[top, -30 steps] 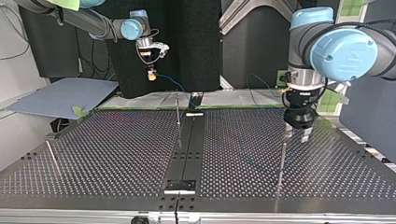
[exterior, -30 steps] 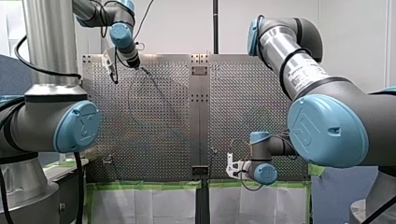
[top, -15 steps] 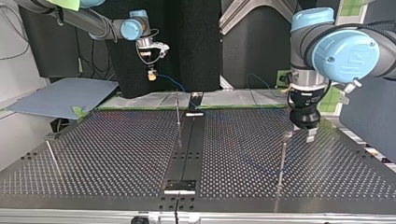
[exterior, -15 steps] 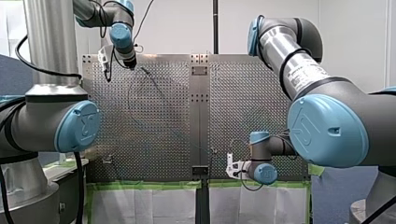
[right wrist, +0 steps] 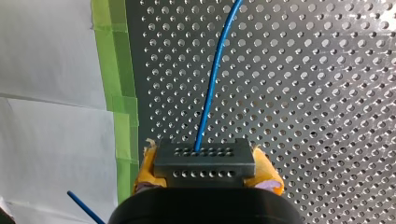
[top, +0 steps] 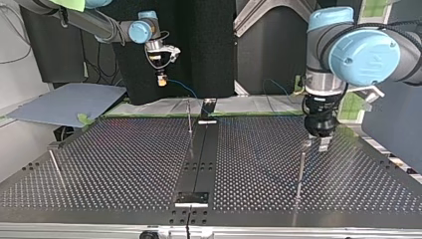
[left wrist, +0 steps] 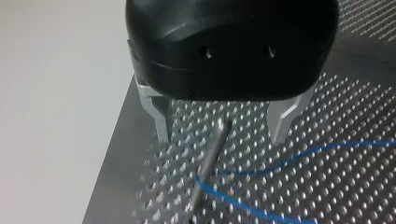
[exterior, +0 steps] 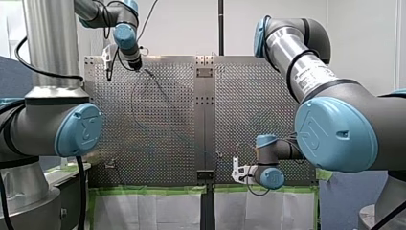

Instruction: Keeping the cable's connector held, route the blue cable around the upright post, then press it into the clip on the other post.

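Note:
My left gripper (left wrist: 222, 135) is open, its metal fingers (left wrist: 160, 122) standing either side of the top of a thin upright post (left wrist: 209, 161). The blue cable (left wrist: 261, 169) bends round that post near its foot and lies on the perforated plate. In the top view the same gripper (top: 316, 144) hangs just over the post (top: 300, 172) at the right. My right gripper (right wrist: 205, 170) is shut, with yellow pads (right wrist: 145, 170) on the grey connector block (right wrist: 204, 162). The cable (right wrist: 210, 84) leaves that block. At the top view's back left this gripper (top: 160, 79) hangs above the table.
A second thin post (top: 189, 117) stands by the dark centre strip (top: 199, 159). A third post (top: 55, 168) leans at the top view's left. Green tape (right wrist: 119, 88) lines the plate's edge under my right gripper. A blue-grey sheet (top: 64, 102) lies beyond the table.
My left wrist has turned above the post and shifted slightly. Its fingers stay open. My right gripper and the connector have not moved.

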Robot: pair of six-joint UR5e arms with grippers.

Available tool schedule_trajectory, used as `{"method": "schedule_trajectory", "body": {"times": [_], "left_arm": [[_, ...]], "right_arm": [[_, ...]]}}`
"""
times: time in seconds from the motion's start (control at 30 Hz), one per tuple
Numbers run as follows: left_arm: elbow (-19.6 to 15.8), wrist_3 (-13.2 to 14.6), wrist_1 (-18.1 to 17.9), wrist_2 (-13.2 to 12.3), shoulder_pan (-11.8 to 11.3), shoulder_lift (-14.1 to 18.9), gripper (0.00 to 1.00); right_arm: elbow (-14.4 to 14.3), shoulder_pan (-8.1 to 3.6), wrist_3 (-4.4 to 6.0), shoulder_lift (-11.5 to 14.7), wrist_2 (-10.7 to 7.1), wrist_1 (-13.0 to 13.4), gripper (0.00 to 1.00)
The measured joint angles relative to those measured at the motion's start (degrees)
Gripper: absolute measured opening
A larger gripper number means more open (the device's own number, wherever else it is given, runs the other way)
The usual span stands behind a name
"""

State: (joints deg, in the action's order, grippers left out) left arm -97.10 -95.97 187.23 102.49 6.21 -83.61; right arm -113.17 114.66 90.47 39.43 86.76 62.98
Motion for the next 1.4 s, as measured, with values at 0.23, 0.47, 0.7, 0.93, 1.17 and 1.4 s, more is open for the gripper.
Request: {"method": "schedule_trajectory", "body": {"times": [0.23, 0.47, 0.7, 0.93, 1.17, 1.4], "left_arm": [[0.00, 3.71, -1.13, -3.56, 2.25, -0.12, 1.00], [0.69, 7.47, -4.61, -4.31, 5.64, -2.87, 1.00], [3.98, 9.16, -7.94, -0.93, 9.35, -6.55, 1.00], [5.30, 9.27, -8.91, 1.78, 13.30, -10.50, 1.00], [5.35, 10.43, -9.13, -1.01, 15.46, -14.39, 1.00], [5.85, 10.81, -9.12, -2.43, 14.82, -18.19, 1.00]], "right_arm": [[0.00, 0.08, -0.07, 0.00, 0.00, 0.00, 0.00], [0.04, 0.18, -0.16, 0.01, 0.00, 0.14, 0.00], [0.05, 0.16, -0.19, 0.02, 0.00, 0.00, 0.00], [0.05, 0.02, -0.19, 0.05, 0.00, 0.04, 0.00], [0.07, 0.00, -0.18, 0.03, 0.00, 0.19, 0.00], [0.09, 0.07, -0.14, 0.05, 0.00, 0.28, 0.00]]}}
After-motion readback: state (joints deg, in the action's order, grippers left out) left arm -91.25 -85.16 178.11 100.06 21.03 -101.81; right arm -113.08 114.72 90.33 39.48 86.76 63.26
